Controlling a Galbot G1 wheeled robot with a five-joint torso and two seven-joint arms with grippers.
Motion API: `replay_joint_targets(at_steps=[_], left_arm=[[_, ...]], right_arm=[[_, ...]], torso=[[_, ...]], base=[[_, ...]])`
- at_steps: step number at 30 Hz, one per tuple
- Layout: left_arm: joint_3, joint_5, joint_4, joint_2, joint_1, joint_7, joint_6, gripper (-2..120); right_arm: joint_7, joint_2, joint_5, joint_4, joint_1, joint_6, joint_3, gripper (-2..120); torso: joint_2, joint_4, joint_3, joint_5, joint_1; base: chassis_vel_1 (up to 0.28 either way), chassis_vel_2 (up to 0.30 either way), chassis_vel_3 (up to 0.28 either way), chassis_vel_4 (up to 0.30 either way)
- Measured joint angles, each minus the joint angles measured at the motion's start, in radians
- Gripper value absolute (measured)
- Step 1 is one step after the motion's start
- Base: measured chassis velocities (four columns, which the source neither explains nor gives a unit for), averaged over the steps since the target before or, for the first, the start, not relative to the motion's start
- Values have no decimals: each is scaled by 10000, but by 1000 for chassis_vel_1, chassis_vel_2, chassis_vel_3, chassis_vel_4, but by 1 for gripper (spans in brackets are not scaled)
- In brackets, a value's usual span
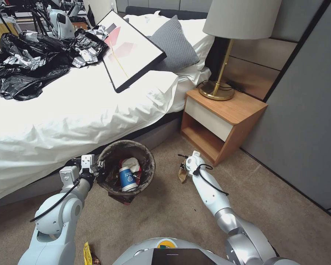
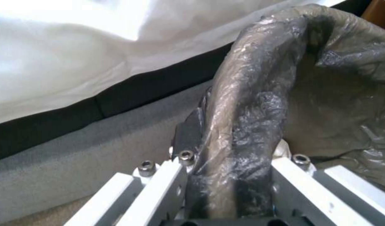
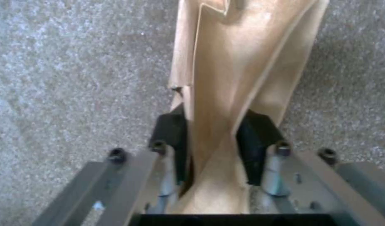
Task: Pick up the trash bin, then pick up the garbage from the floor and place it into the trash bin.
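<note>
The trash bin [image 1: 110, 154], lined with a dark bag folded over its rim, hangs just in front of the bed's edge. My left gripper [image 1: 98, 171] is shut on its rim; in the left wrist view the bagged rim [image 2: 251, 103] sits pinched in that gripper [image 2: 230, 163]. Inside the bin lie a blue-white cup [image 1: 128, 179], crumpled white paper [image 1: 131, 162] and something red. To the bin's right, my right gripper [image 1: 183, 172] is closing on a folded piece of brown paper garbage [image 1: 181, 176], low over the floor [image 1: 173, 217]. The right wrist view shows the brown paper [image 3: 238, 62] between the black pads [image 3: 253, 141].
A bed [image 1: 62, 117] with white sheets, black bags [image 1: 22, 66] and a framed picture [image 1: 130, 49] lies behind the bin. A wooden nightstand [image 1: 224, 121] with a lamp [image 1: 224, 48] stands to the right by a grey wall. A yellow wrapper [image 1: 87, 254] lies near my base.
</note>
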State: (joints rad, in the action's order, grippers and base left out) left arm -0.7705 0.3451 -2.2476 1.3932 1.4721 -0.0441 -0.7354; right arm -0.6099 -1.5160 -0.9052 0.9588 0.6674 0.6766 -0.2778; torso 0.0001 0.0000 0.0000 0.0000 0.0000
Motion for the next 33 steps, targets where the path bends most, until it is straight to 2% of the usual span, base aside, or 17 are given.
replay_joint_targets(at_steps=[1,3,4,6,24,27,28,30,31,33], left_arm=[[0,0,12,0,-5,0,1,5],[7,0,29,4,-12,-1,0,5],[7,0,29,4,-12,-1,0,5],[14,-1,50,7,-20,-2,0,5],[2,-11,87,28,-30,-6,0,5],[-9,-12,87,32,-29,-6,1,5],[-16,-12,86,28,-25,-5,1,5],[-47,-12,86,-5,-20,2,1,5],[-47,-12,86,-5,-20,2,1,5],[-59,-9,85,-38,-30,7,1,5]], right_arm=[[0,-9,0,0,-4,0,3,18],[-1,-13,2,0,-6,2,5,10],[-1,-13,2,0,-6,2,5,10],[-3,-4,3,0,-6,3,9,0],[18,62,-14,-93,-73,3,26,0],[-36,152,-97,203,30,56,27,0],[-169,288,-300,675,175,159,56,0],[-711,887,-1059,2423,683,465,222,0],[-711,887,-1059,2423,683,465,222,0],[-961,1508,-1394,4164,1179,587,287,0]], torso=[[0,0,0,0,0],[0,0,0,0,0],[0,0,0,0,0],[0,0,0,0,0],[0,0,0,0,-1],[0,2,1,2,-1],[0,3,1,3,0],[0,1,0,1,-1],[0,1,0,1,-1],[0,-2,0,1,-1]], base=[[0,0,0,0],[0,0,0,0],[0,0,0,0],[0,0,0,0],[0,0,0,0],[0,0,0,0],[0,0,0,0],[0,0,0,0],[0,0,0,0],[0,0,0,0]])
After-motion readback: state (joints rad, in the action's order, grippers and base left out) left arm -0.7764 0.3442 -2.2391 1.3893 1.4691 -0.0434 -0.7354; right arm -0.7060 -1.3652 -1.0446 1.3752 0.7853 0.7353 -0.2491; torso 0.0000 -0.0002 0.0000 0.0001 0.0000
